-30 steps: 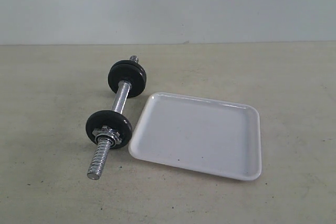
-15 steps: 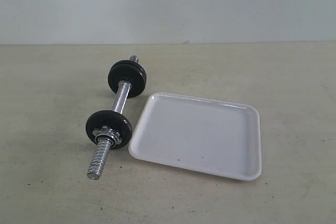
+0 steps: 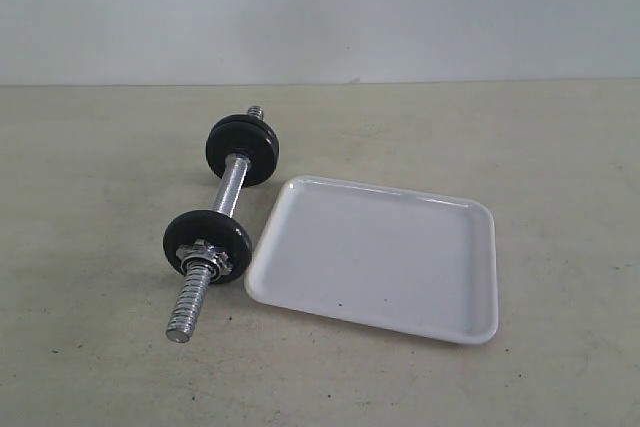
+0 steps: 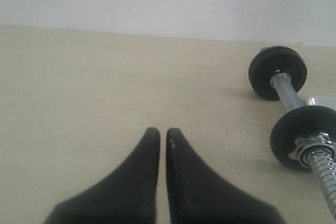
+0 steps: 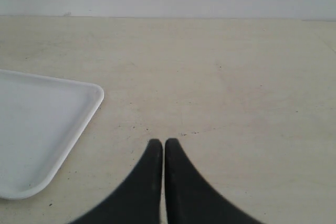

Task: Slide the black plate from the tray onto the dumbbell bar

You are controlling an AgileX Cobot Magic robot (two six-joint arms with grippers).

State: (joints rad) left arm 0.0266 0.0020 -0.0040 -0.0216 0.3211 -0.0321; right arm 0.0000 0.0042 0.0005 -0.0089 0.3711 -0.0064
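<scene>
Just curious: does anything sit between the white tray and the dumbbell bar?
Nothing visible does; the tray lies right beside the dumbbell bar. It is empty; the near black plate and the far one already sit on the bar.

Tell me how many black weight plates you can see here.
2. Both are on the dumbbell bar: the far black plate near its far end, the near black plate closer to the camera. The tray holds none; nothing seems hidden.
</scene>
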